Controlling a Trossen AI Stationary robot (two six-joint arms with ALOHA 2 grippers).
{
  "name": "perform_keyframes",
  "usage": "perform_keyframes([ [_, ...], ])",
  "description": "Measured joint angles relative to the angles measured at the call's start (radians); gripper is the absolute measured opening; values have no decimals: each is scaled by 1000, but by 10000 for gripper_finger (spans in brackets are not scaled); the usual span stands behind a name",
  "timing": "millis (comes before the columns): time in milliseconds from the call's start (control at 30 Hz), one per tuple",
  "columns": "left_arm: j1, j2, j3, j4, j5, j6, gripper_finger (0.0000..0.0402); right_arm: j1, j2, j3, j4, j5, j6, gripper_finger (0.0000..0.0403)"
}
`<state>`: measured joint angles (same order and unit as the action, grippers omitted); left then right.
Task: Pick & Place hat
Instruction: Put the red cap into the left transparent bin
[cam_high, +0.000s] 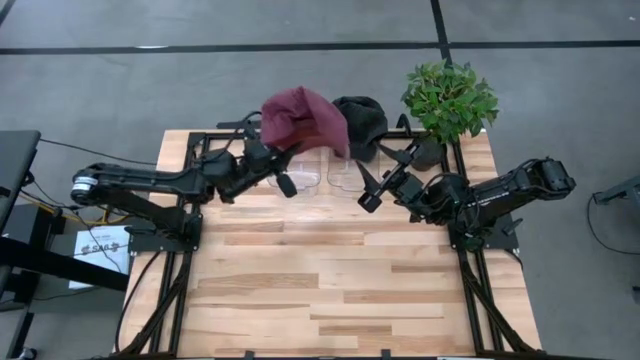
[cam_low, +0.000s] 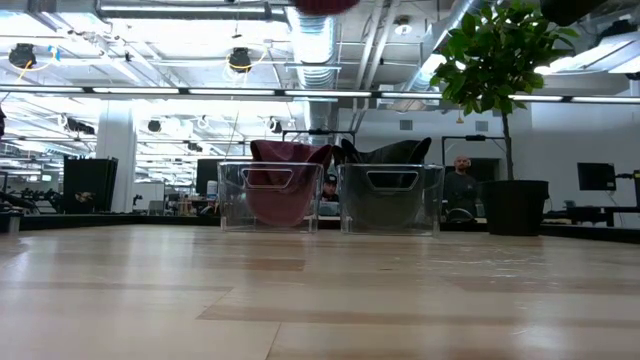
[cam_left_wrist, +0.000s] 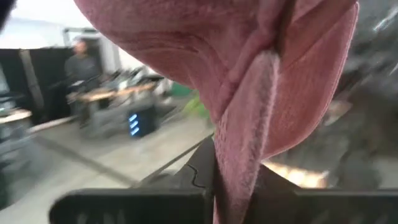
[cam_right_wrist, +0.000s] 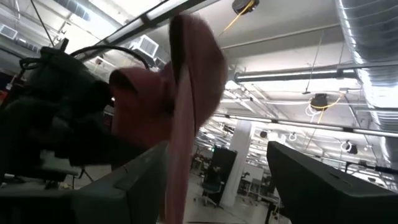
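Maroon hat (cam_high: 303, 118), soft, light, floppy cloth, hangs pinched at a fold by left gripper (cam_high: 268, 150); right gripper (cam_high: 383, 172) fingers spread, empty; grip brim edge.

Wooden table (cam_high: 340, 290) with bins (cam_low: 282, 196), plant (cam_high: 448, 100)

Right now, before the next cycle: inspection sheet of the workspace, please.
Surface: wooden table, front area bare.
Job's things: maroon hat held up above the left clear bin; black hat at the right clear bin.
Clutter: potted plant at the far right corner.
Grippers: left tool shut on maroon hat; right tool open, empty, near the bins.
Cables: black cable off the table's left.
Surroundings: person behind the bins.
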<state>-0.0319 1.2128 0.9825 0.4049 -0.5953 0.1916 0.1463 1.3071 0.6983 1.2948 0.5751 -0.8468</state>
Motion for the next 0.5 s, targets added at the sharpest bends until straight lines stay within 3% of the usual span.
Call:
perform_keyframes([
  [167,0,-6,-1,-176,-102,-5,12,4,0,0,2,5,1,260],
  [300,-7,-1,-36,-212,-138,-13,12,11,0,28,-39,50,1,260],
  [500,-20,-1,-119,-213,-193,-17,12,17,1,149,-334,167,51,260],
])
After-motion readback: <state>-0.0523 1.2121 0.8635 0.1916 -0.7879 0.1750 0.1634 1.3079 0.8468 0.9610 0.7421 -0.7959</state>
